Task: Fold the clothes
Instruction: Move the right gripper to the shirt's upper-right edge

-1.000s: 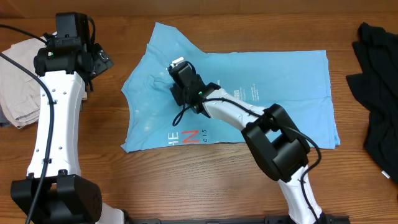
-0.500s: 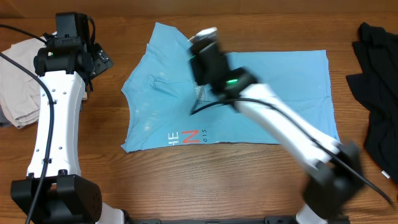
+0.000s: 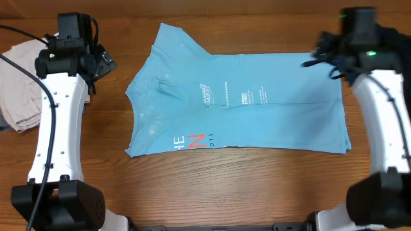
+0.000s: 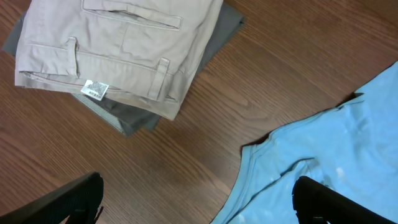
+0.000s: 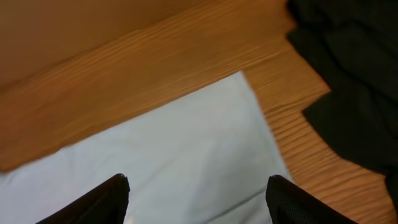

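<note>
The light blue T-shirt [image 3: 257,102] lies spread on the wooden table, folded in half, with small white text in the middle and red-and-white lettering near its front left edge. My left gripper [image 3: 103,63] is open and empty, above the table just left of the shirt's sleeve [image 4: 323,155]. My right gripper [image 3: 324,50] is open and empty, above the shirt's far right corner [image 5: 205,143]. The left wrist view shows its fingers [image 4: 196,199] wide apart over bare wood and the shirt's edge.
Folded beige khaki trousers [image 3: 19,77] on a grey garment lie at the far left; they also show in the left wrist view [image 4: 118,50]. A heap of black clothing [image 3: 392,96] lies at the right edge, also in the right wrist view [image 5: 354,81].
My right arm has swung from the shirt's middle left, back across to the far right corner. The shirt now lies uncovered. The left arm has not moved.
</note>
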Motion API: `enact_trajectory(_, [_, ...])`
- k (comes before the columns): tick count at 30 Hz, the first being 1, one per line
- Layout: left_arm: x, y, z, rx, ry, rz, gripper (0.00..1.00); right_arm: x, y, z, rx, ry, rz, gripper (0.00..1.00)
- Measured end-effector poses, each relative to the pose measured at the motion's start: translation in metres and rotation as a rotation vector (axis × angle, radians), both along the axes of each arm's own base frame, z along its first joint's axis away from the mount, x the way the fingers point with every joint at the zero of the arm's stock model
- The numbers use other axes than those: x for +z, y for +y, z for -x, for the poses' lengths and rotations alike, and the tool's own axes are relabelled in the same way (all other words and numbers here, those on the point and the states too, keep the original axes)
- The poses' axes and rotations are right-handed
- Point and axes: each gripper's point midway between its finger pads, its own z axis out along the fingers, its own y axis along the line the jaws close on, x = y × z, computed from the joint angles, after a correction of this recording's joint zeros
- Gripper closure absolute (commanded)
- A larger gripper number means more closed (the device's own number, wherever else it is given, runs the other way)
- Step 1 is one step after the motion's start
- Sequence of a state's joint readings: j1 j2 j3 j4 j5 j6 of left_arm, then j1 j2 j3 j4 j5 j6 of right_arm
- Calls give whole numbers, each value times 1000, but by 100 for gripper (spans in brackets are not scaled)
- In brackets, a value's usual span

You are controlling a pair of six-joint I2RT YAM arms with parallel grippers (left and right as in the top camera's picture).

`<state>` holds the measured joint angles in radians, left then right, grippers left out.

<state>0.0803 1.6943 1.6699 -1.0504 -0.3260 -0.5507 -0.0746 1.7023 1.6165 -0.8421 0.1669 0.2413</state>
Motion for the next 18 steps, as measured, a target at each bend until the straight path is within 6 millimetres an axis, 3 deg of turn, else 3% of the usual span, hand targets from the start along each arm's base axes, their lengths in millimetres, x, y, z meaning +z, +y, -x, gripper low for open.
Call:
enact_trajectory(3, [0, 0, 0, 0, 0, 0, 0, -21, -36, -18, -31, -11, -34, 27])
enact_trajectory(6, [0, 0, 0, 0, 0, 0, 0, -48, -53, -37, -36, -11, -53, 30])
enact_trajectory(13, [0, 0, 0, 0, 0, 0, 0, -124, -58, -71, -10, 29, -71, 30])
enact_trajectory(18, [0, 0, 0, 0, 0, 0, 0, -155, -70, -80, -47, 50, -28, 30])
